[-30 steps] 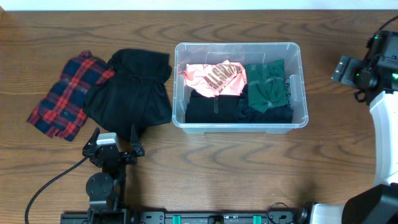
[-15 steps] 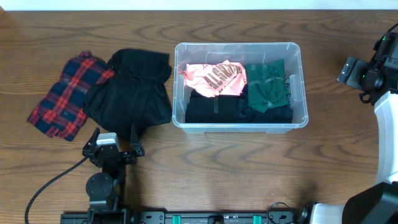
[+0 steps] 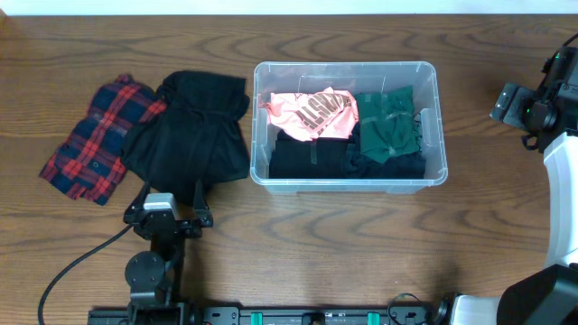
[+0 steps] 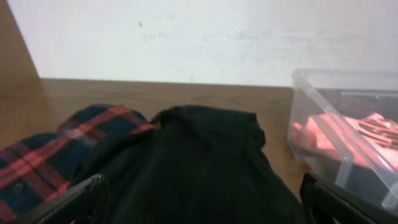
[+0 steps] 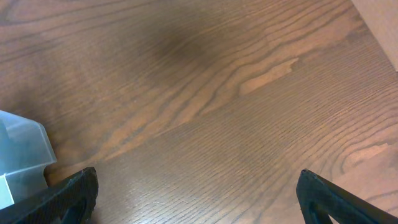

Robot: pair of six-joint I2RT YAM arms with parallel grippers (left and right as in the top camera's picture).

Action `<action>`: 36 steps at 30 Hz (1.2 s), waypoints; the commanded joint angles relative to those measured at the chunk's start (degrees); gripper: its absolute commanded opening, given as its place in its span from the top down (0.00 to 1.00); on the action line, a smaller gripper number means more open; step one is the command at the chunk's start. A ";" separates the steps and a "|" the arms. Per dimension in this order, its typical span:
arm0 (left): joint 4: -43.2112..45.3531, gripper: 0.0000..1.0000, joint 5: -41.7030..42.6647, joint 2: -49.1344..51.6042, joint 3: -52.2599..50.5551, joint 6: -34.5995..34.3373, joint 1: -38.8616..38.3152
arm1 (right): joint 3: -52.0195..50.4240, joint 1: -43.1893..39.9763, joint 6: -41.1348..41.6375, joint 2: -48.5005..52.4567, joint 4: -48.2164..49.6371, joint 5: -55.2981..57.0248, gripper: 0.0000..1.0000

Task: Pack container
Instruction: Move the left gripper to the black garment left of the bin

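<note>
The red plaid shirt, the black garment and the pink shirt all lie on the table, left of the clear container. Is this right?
Not quite: the pink shirt lies inside the container, as the overhead view shows. The red plaid shirt and the black garment do lie on the table, left of it.

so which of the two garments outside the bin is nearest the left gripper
The black garment: its near edge lies right in front of the left gripper. The red plaid shirt sits farther left, partly under it.
</note>
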 commanded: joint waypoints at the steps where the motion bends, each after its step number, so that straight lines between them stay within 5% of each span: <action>1: -2.43 0.02 2.27 1.49 5.20 -0.31 0.24 | -0.04 -0.20 -0.02 0.11 -0.07 0.17 0.01; 10: -13.84 0.02 2.32 27.08 28.46 -0.28 0.24 | -0.04 -0.20 -0.02 0.11 -0.07 0.17 0.01; 19: -46.25 0.02 2.27 70.47 66.47 -0.26 -1.33 | -0.04 -0.20 -0.02 0.11 -0.07 0.17 0.01; 26: -41.27 0.02 2.58 85.55 73.26 -0.26 -1.64 | -0.04 -0.20 -0.02 0.11 -0.07 0.17 0.01; 36: -36.30 0.02 5.49 88.87 73.24 -0.20 -3.91 | -0.04 -0.20 -0.02 0.11 -0.09 0.17 0.01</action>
